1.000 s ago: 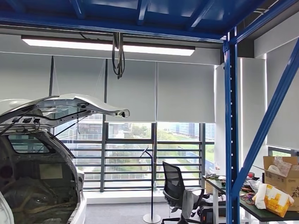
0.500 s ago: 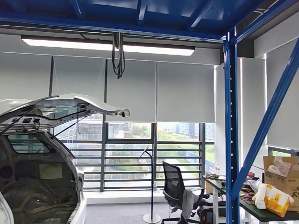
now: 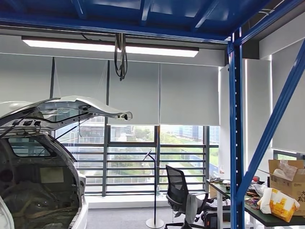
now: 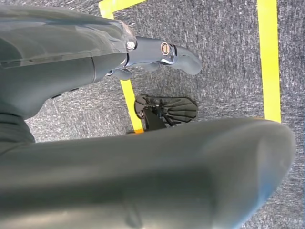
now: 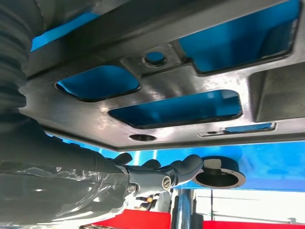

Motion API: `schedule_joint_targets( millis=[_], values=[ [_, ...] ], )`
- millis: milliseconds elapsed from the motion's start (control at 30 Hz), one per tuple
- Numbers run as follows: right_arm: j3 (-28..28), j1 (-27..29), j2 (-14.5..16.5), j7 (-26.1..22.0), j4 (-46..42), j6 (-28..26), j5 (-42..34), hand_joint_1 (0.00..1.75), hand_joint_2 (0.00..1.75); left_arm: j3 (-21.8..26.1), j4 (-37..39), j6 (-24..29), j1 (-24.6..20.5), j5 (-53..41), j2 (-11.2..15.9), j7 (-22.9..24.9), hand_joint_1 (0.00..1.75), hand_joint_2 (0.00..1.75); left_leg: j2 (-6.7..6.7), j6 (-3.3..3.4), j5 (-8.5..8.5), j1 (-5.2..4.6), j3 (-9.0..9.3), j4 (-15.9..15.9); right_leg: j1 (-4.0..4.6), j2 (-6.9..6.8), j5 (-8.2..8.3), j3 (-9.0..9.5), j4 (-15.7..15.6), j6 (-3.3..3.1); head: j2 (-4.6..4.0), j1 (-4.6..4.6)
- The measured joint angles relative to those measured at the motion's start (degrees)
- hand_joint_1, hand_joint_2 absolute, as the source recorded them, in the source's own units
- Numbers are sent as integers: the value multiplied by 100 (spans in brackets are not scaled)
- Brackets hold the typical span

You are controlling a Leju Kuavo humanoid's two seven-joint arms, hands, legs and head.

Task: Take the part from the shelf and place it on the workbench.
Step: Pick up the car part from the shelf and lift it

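Blue steel framing (image 3: 236, 143) crosses the top of the head view and runs down the right of the frame as an upright with a slanted brace. A long ceiling lamp (image 3: 107, 46) glows below the top beam. At lower left stands a white car (image 3: 39, 186) with its tailgate (image 3: 72, 107) raised. A black office chair (image 3: 177, 191) sits at lower centre before the window. At lower right a dark table (image 3: 273, 218) carries a cardboard box (image 3: 288, 183) and loose clutter.

Left wrist view: the left robot hand (image 4: 118, 157) hangs over grey carpet floor (image 4: 223, 57) marked with yellow tape (image 4: 269, 57). Its fingers (image 4: 179, 53) are stretched out, well apart from the thick thumb, and nothing lies between them.

Right wrist view: the part (image 5: 162, 90), a dark grey moulded panel with several cut-out openings, lies close along the right robot hand (image 5: 107, 181). A blue surface (image 5: 251, 162) shows through the openings and beside the panel. The dark fingers (image 5: 187, 167) extend along the panel's face, their tips just beside a round ring (image 5: 219, 177) beyond the panel's edge. Whether the right robot hand grips the panel cannot be told, as the thumb is hidden.
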Motion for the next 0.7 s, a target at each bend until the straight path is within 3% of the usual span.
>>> schedule_joint_targets(
  millis=[600, 633, 700],
  values=[
    [7, -136, 358, -176, 340, -57, 46, 0, 175, 5, 0, -13, -3, 0, -63, -54, 0, 0, 1, 0, 0, 0, 0, 0, 0, 0, 0, -1, 0, 0, 0, -1],
    [8, -144, 379, -179, 360, -57, 47, 5, 175, 6, 0, -13, 0, 0, -70, -54, 0, 0, 1, 0, 0, 0, 0, 0, 0, 0, 0, -1, 0, 0, 0, 0],
    [8, -161, 414, -187, 405, -56, 39, 93, 175, 14, 0, -14, 5, 0, -82, -54, 0, 0, 1, 0, 0, 0, 0, 0, 0, 0, 0, -1, 0, 0, 0, -1]
  ],
)
